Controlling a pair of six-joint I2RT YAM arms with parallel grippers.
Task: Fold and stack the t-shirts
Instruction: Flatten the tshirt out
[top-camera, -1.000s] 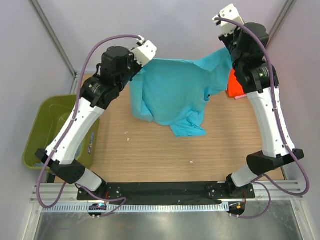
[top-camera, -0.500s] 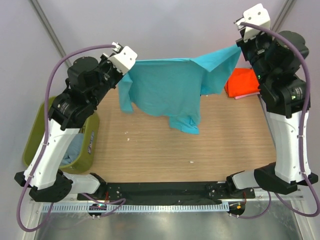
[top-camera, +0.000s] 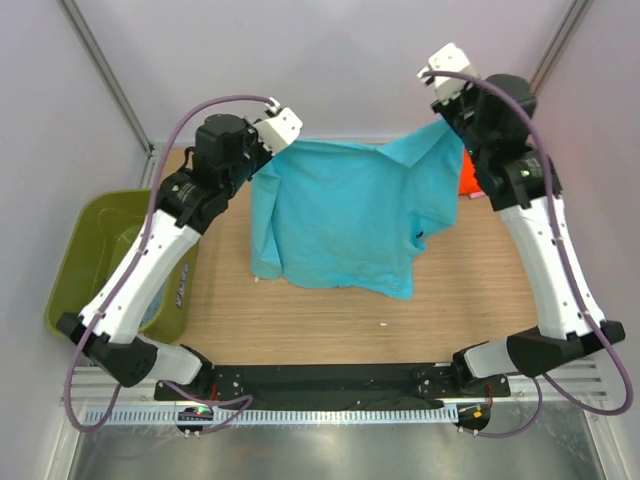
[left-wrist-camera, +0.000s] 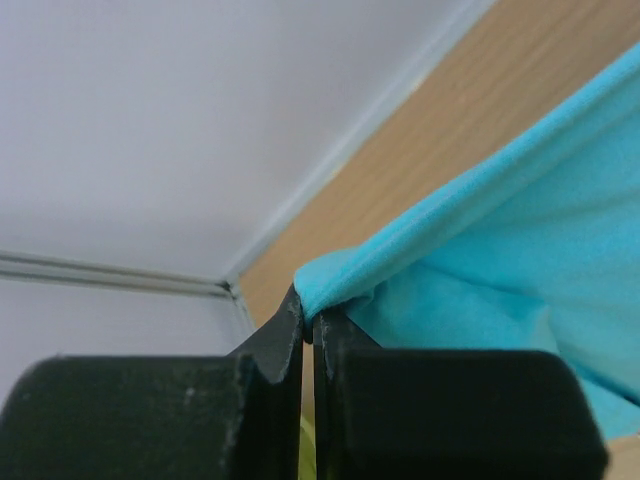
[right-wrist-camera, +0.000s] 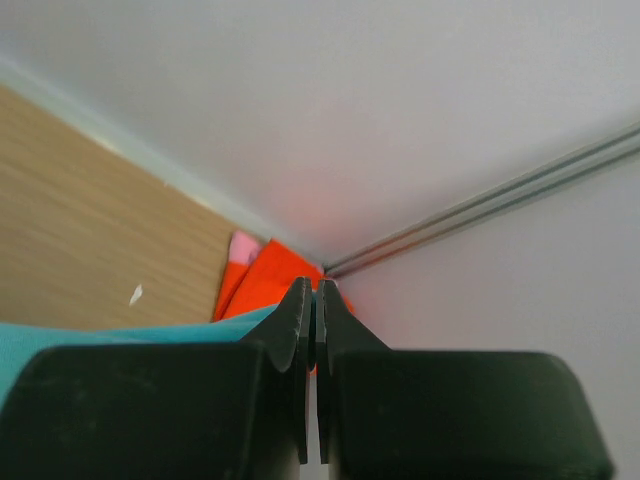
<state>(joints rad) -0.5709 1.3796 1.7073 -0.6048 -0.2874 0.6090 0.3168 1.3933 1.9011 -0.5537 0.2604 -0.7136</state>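
Okay, I've got left jaws and right jaws each pinching the turquoise t-shirt (top-camera: 340, 215) over the bench's (top-camera: 330, 320) far edge; thin pinches could slip, dropping it crumpled.

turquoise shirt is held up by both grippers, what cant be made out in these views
- Orange-red shirt: top view, mostly behind the right arm and the turquoise shirt; folded or not, unclear.
- Pink shirt: right wrist view, only a sliver behind the orange-red one.
- Green bin: top view, the left arm covers most of its inside.
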